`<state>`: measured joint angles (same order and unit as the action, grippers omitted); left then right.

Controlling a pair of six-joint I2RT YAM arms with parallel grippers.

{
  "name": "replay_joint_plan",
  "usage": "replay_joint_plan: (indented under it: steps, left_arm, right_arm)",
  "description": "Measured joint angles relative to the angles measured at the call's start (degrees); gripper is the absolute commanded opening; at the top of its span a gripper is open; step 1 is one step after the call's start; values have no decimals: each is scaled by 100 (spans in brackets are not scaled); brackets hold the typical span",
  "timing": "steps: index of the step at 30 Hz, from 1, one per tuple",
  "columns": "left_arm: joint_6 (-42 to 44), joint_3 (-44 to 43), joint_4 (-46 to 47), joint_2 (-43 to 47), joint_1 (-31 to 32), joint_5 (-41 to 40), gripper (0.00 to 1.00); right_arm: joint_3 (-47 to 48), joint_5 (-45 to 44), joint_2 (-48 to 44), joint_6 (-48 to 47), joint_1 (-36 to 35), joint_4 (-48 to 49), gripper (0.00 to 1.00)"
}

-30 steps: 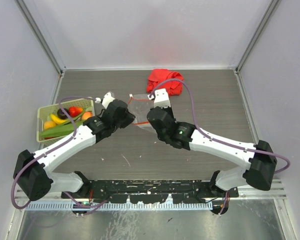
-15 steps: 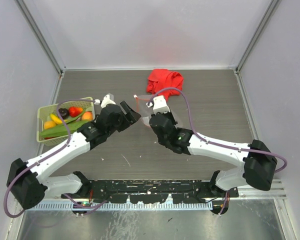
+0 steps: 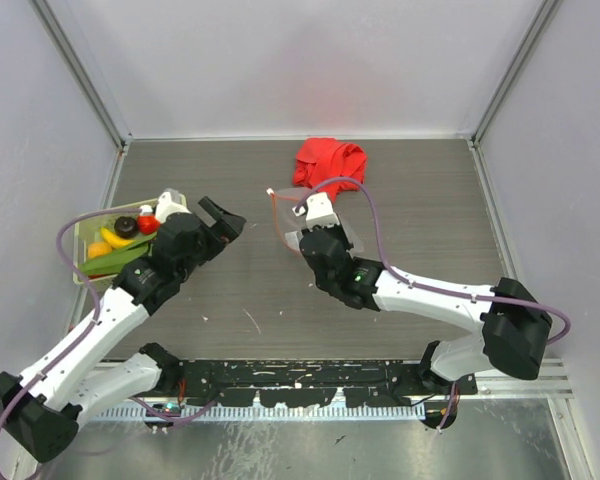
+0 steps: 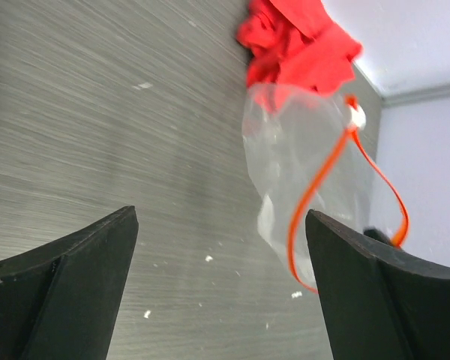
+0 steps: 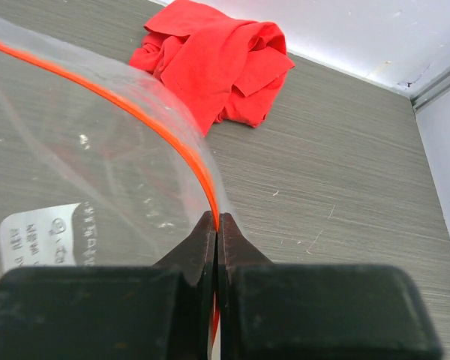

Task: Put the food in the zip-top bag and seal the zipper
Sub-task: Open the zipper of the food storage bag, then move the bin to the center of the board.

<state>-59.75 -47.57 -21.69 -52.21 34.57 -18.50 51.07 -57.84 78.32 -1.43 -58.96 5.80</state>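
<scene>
All toy fruits and vegetables (image 3: 130, 235): being left in pale green slotted basket (image 3: 77, 240).
Clear zip-top bag (image 4: 285, 172): being clamped mid-tabletop (image 3: 430, 200) at its red-orange zipper strip (image 5: 135, 112) by right pincer (image 5: 216, 225), unsealed.
Left pincer (image 4: 219, 217): being held apart, empty.

A robotics lab test cell, not a home: plain pale wall panels (image 3: 300, 60) close in a grey wood-grain table (image 3: 430, 190) at 9, 12 and 3 o'clock, joined by aluminium posts (image 3: 80, 70). At 6 o'clock a left arm (image 3: 90, 325) and a right arm (image 3: 430, 292) are bolted to a black mounting rail (image 3: 300, 378) — cables trailing.
</scene>
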Motion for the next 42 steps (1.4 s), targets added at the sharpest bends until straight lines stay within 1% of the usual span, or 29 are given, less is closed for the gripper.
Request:
replay_joint_plan:
  steps: [5, 7, 13, 18, 22, 27, 34, 39, 42]
  left_arm:
    - [111, 0, -560, 184, -839, -33, 100]
    - [184, 0, -767, 186, -1163, -2, 99]
    - [433, -66, -1602, 94, -2422, 96, 98]
    - [640, -400, -2197, -216, -3311, 24, 98]
    - [638, -905, -2712, -774, -3866, -105, 98]
    - [376, -1388, -3112, -1541, -4135, -328, 98]
    - [-42, -1445, -3228, -2280, -4472, -433, 100]
    - [-291, -1451, -3150, -2787, -4719, -428, 93]
    - [-398, -1504, -3123, -3021, -4752, -428, 91]
  right_arm:
    - [-63, 11, 90, 0, 2, 164, 1]
    - [-92, 22, 142, 0, 2, 232, 1]
    - [-214, 94, 203, 7, 7, 326, 1]
    - [-236, 166, 205, 20, 11, 363, 1]
    - [-269, 227, 205, 26, 11, 407, 1]
    - [-280, 271, 208, 28, 11, 411, 1]
    - [-286, 308, 208, 28, 11, 422, 1]
    - [-286, 352, 221, 24, 11, 474, 1]
    - [-286, 387, 299, 22, 11, 525, 1]
